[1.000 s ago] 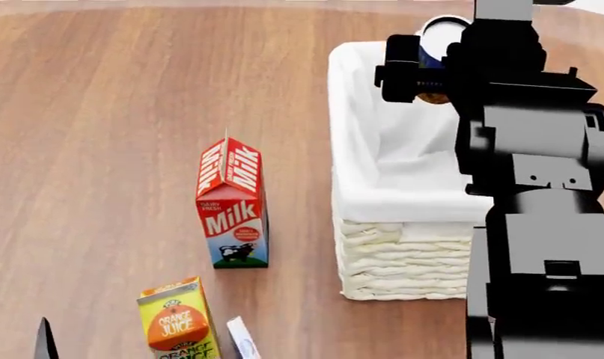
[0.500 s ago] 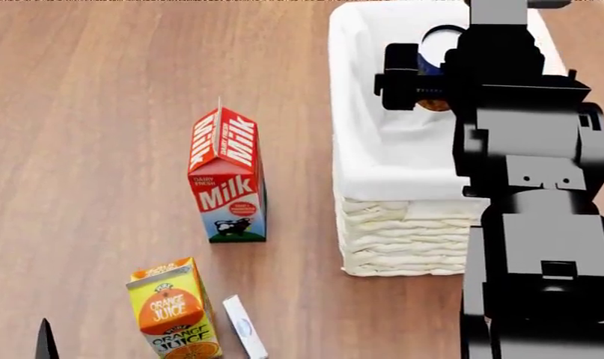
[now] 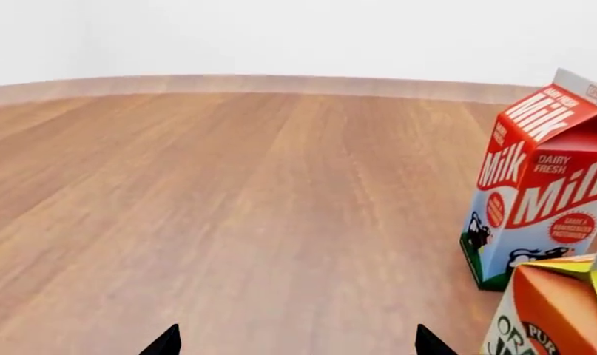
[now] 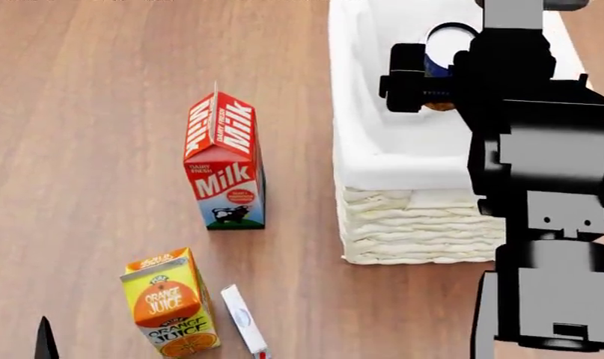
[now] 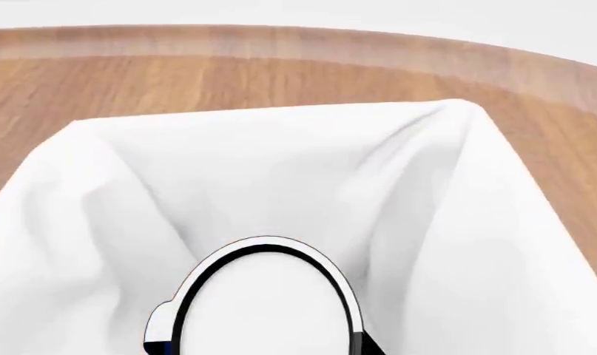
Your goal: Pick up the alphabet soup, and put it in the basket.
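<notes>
Item: alphabet soup (image 4: 444, 46). Small tin, blue label, pale round top ringed in black. Location: held in the air over the open basket (image 4: 382, 161), above its white cloth lining, not touching it. Orientation: tipped; the pale top faces up and toward the head camera, so the long axis runs slantwise rather than plumb. An orange patch of label shows at the can's lower edge. In the right wrist view the same round top (image 5: 266, 299) fills the near foreground with the lining behind it.

Item: right gripper (image 4: 436, 71). Black, at the end of the right arm, positioned over the basket interior. Fingers clamped on the soup can's sides; one finger block shows to the can's left, the other is hidden by the arm.

Item: left gripper (image 3: 293, 344). Only two dark fingertips (image 3: 165, 342) show in the left wrist view, set well apart with bare tabletop between them; nothing held.

Item: basket. Rectangular, cream wicker wall, white lining folded over the rim. Stands on the wooden table (image 4: 102, 149).

Item: milk carton (image 4: 223, 161). Red, upright, left of the basket and apart from it.

Item: orange juice carton (image 4: 167, 303). Upright, nearer the robot than the milk carton. A small white oblong object (image 4: 242, 320) lies flat just beside it.
</notes>
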Robot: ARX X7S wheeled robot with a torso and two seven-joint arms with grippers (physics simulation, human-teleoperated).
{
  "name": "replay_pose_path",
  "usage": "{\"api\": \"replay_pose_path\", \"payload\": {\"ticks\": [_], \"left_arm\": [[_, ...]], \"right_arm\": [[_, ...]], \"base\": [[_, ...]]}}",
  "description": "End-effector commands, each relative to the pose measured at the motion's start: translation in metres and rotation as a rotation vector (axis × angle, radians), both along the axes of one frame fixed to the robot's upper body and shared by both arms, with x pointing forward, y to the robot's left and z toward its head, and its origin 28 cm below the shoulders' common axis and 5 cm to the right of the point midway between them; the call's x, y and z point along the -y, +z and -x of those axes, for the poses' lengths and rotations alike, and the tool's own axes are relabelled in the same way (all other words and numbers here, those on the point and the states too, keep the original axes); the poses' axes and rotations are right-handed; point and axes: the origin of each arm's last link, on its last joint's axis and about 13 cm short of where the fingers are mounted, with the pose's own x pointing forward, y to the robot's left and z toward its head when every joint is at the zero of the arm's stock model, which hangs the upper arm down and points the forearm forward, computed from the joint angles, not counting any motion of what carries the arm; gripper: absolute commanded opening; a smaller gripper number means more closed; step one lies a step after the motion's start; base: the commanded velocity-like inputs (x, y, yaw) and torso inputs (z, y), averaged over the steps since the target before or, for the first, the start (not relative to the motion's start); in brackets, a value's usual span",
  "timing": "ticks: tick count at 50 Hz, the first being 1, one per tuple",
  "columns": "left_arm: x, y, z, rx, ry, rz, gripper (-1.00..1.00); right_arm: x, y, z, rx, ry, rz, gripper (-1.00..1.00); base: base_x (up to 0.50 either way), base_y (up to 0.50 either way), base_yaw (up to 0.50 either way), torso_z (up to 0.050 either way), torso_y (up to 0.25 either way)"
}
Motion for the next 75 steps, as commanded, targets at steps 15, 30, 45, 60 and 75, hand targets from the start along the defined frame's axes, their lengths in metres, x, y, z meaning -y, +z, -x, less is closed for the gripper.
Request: {"api": "replay_pose_path", "payload": {"ticks": [15,30,45,60,75], "left_arm": [[-0.001,0.000,0.000,0.018,-0.007,0.005,1.00],[-0.002,0.002,0.001,0.026,-0.003,0.013,1.00],[-0.002,0.002,0.000,0.027,-0.008,0.024,1.00],[-0.002,0.002,0.001,0.033,-0.021,0.035,1.00],[-0.002,0.002,0.002,0.033,-0.022,0.034,1.00]], "right_arm": [[-0.005,0.015,0.005,0.098,0.034,-0.045,-1.00],[-0.008,0.012,-0.005,0.132,0.021,-0.062,-1.00],[-0.007,0.013,-0.007,0.130,0.021,-0.064,-1.00],[-0.009,0.014,-0.004,0.144,0.022,-0.060,-1.00],[-0.009,0.022,-0.002,0.222,0.020,-0.066,1.00]], "base": [[0.00,0.00,0.00,0.000,-0.079],[0.00,0.00,0.00,0.000,0.000],[0.00,0.00,0.00,0.000,0.000],[0.00,0.00,0.00,0.000,0.001],[0.00,0.00,0.00,0.000,0.000]]}}
